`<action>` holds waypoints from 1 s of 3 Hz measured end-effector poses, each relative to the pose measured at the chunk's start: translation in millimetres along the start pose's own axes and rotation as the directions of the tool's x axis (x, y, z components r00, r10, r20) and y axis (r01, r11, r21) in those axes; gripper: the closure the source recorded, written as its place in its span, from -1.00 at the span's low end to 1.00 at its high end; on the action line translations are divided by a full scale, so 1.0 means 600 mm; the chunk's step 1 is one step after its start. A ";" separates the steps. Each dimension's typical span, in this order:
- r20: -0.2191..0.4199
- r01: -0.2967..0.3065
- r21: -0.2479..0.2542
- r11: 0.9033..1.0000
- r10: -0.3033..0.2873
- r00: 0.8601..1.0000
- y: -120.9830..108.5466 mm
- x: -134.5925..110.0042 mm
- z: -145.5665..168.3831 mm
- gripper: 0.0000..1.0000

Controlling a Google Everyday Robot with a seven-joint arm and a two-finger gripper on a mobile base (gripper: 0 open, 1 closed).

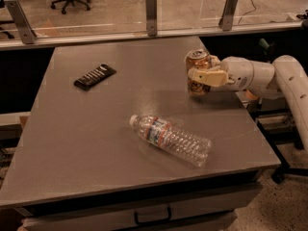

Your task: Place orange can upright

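Two containers were on the grey bench (86, 148). The can (196, 61), orange-gold with a silver top rim, stood near the bench's right edge, towards the back. Whether its top had been opened could not be told. The bottle (171, 139), clear plastic with a white cap on and a blue-and-red label round its middle, lay on its side nearer the front, well apart from the can. Its cap end pointed up and to the left. Whether it held any water could not be made out.

The tool (202, 67) reached in from the right on a white arm (260, 76) and was opening around the can at about mid-height. One pale finger (208, 76) crossed the near side of the can, and the other showed just behind it. The can's top rim stood above that finger and its lower body showed below.

The can's long axis ran straight up and down, top rim uppermost. Its base was down at the bench surface with a soft reflection beneath it, and the tool was letting go of it.

A flat black packet (95, 76) lay towards the back left of the bench, far from both containers.
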State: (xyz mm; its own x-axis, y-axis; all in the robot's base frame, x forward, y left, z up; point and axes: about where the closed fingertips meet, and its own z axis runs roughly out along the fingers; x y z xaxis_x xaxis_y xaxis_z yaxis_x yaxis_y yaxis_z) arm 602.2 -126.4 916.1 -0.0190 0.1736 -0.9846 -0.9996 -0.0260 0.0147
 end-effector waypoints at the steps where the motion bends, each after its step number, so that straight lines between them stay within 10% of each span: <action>1: 0.014 0.000 0.003 1.000 0.000 1.000 0.005 0.015 -0.013 -0.28; 3: 0.017 -0.002 0.031 1.000 0.002 1.000 0.015 0.028 -0.047 -1.00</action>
State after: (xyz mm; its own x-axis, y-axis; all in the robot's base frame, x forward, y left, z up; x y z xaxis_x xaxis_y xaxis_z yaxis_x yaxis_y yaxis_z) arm 593.5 -151.2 894.9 -0.0213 0.1907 -0.9814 -0.9997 0.0038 0.0224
